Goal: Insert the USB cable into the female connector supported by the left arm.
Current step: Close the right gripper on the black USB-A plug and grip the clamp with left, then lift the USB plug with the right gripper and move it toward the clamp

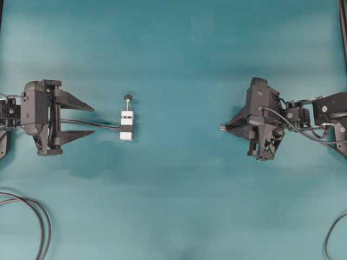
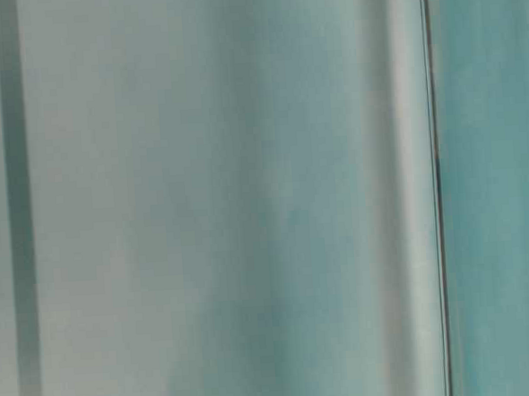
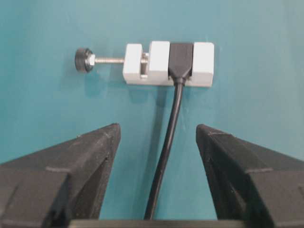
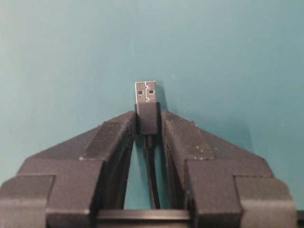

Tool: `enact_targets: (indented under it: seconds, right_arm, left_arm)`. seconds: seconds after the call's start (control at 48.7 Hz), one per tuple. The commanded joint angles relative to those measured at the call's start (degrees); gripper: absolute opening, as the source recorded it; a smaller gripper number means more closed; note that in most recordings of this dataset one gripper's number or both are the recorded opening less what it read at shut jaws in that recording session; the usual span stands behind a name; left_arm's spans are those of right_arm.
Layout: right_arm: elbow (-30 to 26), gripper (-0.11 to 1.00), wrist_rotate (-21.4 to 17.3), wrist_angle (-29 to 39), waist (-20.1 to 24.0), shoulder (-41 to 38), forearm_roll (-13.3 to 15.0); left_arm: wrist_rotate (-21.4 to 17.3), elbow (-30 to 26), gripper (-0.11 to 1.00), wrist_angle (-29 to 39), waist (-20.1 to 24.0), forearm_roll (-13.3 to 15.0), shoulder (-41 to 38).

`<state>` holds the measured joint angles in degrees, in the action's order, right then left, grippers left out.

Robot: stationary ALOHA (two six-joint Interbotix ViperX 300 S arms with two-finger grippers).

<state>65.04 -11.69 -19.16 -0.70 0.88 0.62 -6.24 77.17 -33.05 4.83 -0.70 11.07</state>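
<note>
Now, with the right gripper [image 4: 148, 118] pinched on the black collar of the USB cable [image 4: 146, 92] at right of the overhead frame, the wide-open left gripper [image 3: 158, 142] should straddle the white connector block [image 3: 168, 64] left of centre squarely before clamping.

The overhead view looks straight down on the teal table [image 1: 179, 206], taking in both arms. The table-level view sits very close to a blurred teal surface, showing little. Each wrist camera looks forward between its own jaws, near the tabletop; the left one shares the female connector [image 3: 168, 64] with the overhead view [image 1: 126, 125].
</note>
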Motion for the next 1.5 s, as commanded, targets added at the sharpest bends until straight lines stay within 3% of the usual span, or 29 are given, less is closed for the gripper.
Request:
enact_targets:
  seconds: [0.0,0.555,0.719,0.986,1.294,1.479]
  right_arm:
    - [-0.4,0.26,-0.2,0.5,0.4,0.3,0.1]
    - [-0.6,0.22,0.0,2.4,0.5,0.3,0.1]
    - [-3.8,0.22,-0.1,5.1,0.4,1.0,0.1]
    - [-10.8,0.22,0.4,17.8,0.4,4.4,0.1]
    - [-14.9,0.22,0.5,20.2,0.4,6.0,0.1]
    - [-20.1,0.22,0.3,25.8,-0.2,4.1,0.1]
  left_arm:
    - [0.0,-0.7,0.75,0.1,-0.3,0.1,0.3]
    - [0.0,-1.2,0.75,0.3,-0.5,0.0,0.2]
    - [-0.1,-1.2,0.75,0.0,-0.5,0.1,0.2]
    - [-0.1,-1.2,0.75,-0.2,-0.5,0.0,0.2]
    - [-0.1,-1.5,0.75,-3.4,-0.5,0.1,-0.4]
    - [0.0,-2.3,0.75,-7.6,-0.9,0.0,-4.7]
